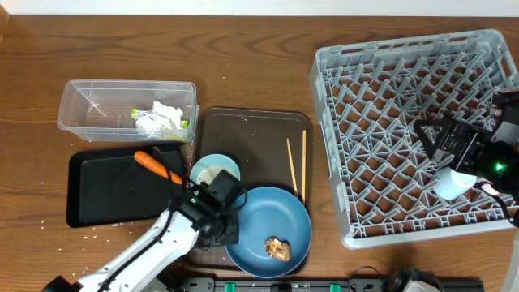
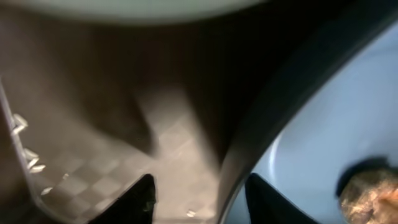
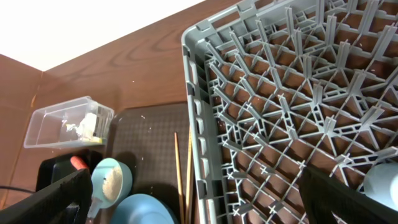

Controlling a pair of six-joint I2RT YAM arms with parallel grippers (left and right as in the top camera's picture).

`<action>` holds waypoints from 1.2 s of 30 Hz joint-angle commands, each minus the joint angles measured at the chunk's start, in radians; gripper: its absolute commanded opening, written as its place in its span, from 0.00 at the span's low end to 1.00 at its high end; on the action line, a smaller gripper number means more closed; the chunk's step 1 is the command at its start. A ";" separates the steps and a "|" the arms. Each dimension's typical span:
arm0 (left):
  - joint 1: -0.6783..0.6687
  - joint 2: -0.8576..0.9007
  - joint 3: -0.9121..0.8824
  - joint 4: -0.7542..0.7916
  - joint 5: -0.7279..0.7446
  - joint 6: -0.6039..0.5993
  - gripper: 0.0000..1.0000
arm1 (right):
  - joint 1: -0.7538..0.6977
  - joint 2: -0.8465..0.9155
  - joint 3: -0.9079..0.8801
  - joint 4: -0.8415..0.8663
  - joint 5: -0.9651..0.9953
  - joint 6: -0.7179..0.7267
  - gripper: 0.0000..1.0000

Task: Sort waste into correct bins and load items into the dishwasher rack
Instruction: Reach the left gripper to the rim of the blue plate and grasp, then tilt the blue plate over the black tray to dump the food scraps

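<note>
While the right gripper point(image 3: 196, 177) is hanging spread wide and empty over the dishwasher rack point(image 1: 324, 97), the left gripper point(image 2: 202, 196) is doing the work down by the near edge of the brown serving tray point(image 1: 259, 130). Its jaws are standing apart astride the left rim of the large blue bowl point(image 1: 268, 215), one finger outside and one inside. A gap is showing on the outer side, so nothing is looking pinched yet. The bowl is sitting mouth up at the tray's near right corner, spreading rightward from the tool. Being round, it is offering no long axis, only that rim running between the fingers. The small brown food lump point(image 1: 278, 249) is lying in its near half, beyond the fingers. The left arm is by far the nearer one. To my eye a squeeze on the rim is what the next move is calling for, and the black tray point(image 1: 105, 191) holding the orange carrot point(image 1: 156, 166) is waiting just left.
</note>
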 commanded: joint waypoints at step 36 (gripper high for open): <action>0.282 -0.225 0.493 -0.574 -0.334 0.022 0.06 | 0.017 0.000 0.005 0.012 -0.002 0.011 0.99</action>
